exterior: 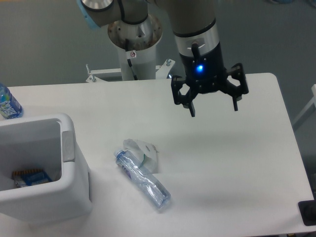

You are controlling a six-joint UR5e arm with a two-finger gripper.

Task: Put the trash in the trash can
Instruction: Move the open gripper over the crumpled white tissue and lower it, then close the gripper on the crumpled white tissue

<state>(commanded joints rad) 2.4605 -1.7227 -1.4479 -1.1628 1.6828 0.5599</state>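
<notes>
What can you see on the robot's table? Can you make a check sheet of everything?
Surface: white table, bare on its right half.
Job's things: clear water bottle lying on its side, a plastic wrapper against its upper end; white trash can at the left, with a small packet inside.
Clutter: blue-label bottle at the far left edge.
Gripper: gripper open, empty, above the table, up and to the right of the bottle.
Cables: a black cable at the robot base, behind the table.
Surroundings: robot base behind the table, grey floor.

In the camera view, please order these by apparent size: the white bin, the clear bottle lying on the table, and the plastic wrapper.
1. White bin, by far the largest.
2. Clear bottle.
3. Plastic wrapper, smallest, partly hidden by the bottle.
</notes>
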